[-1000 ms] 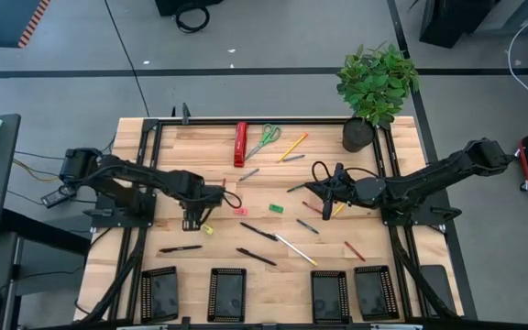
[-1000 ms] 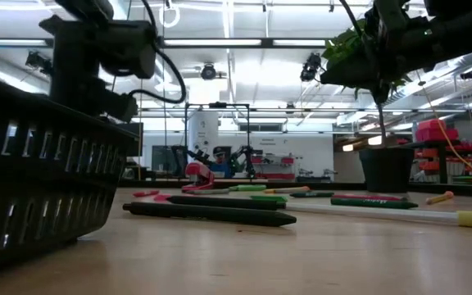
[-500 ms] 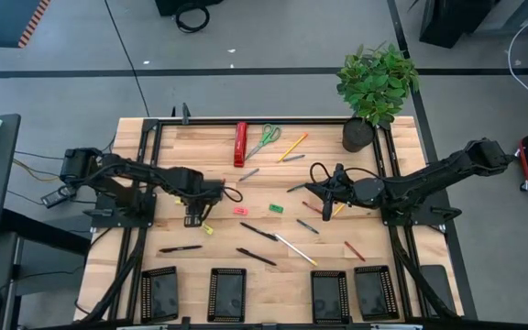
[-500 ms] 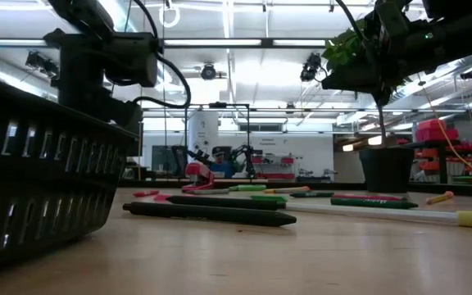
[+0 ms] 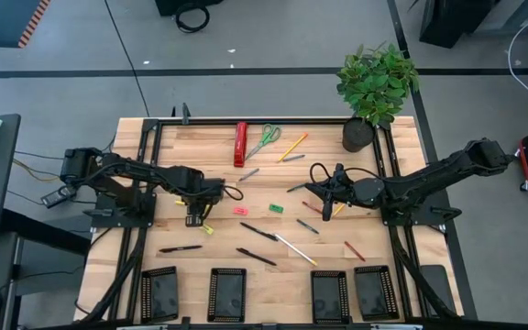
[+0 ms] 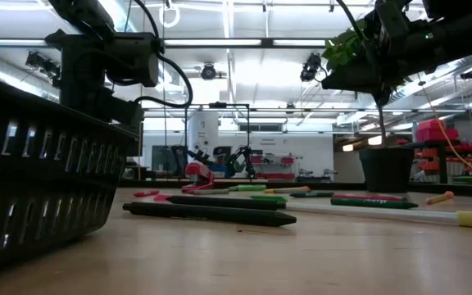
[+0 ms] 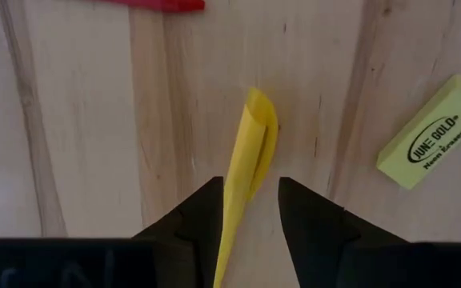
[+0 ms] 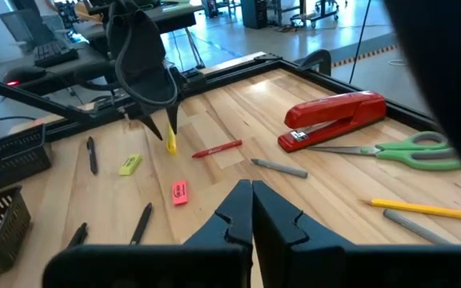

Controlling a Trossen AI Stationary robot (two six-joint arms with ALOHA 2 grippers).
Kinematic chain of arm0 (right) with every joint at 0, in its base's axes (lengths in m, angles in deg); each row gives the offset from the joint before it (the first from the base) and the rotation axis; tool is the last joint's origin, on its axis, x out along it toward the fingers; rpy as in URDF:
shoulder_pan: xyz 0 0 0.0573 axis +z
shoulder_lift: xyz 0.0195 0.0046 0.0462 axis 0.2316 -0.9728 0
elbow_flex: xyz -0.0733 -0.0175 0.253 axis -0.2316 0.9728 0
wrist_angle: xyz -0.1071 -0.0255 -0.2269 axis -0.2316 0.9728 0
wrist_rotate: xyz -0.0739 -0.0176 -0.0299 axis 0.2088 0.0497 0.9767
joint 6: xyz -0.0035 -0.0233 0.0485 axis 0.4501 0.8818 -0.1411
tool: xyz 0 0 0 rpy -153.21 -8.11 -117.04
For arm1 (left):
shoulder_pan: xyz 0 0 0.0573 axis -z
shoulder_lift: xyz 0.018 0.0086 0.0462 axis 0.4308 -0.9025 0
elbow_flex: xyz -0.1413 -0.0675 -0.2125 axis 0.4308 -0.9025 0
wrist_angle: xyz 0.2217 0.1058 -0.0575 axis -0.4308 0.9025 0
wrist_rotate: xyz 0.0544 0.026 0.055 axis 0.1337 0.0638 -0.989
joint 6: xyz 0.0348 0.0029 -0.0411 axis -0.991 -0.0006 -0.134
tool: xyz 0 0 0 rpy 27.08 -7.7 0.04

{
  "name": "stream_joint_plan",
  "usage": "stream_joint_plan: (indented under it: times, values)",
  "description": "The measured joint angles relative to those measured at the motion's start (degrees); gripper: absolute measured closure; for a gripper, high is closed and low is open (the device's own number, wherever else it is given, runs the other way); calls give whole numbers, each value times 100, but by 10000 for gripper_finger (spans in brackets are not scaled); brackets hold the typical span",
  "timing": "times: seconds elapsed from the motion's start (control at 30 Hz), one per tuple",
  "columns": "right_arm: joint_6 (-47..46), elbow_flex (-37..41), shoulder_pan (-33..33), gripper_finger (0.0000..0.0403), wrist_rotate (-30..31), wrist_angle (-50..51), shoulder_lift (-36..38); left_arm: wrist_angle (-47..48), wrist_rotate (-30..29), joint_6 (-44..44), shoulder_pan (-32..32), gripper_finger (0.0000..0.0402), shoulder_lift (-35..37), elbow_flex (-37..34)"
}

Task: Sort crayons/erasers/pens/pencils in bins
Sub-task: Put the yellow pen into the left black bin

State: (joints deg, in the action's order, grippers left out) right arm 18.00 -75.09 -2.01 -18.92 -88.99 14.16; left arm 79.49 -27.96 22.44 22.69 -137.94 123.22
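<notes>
Four bins (image 5: 228, 294); three erasers (image 5: 276, 209); one scissors (image 5: 264, 139).

Bins (image 5: 228, 294) along table's (image 5: 154, 174) near edge, stationery scattered behind

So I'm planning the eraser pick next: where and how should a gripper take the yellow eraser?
Grip the yellow eraser across its narrow width, on the two long side faces, coming straight down from above. It lies flat on the table, label up, so only its long edges give the fingers parallel faces.
</notes>
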Motion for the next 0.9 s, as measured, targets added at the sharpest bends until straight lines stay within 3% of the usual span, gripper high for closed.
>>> stream_joint_plan:
  times: [0.37, 0.9]
  values:
    - [2, 0, 0, 392, -1, -4, 0, -104, 23, -138, 0, 283, -546, 28]
    - [44, 0, 0, 392, 2, -4, -2, 37, -13, 180, 22, 336, -504, 125]
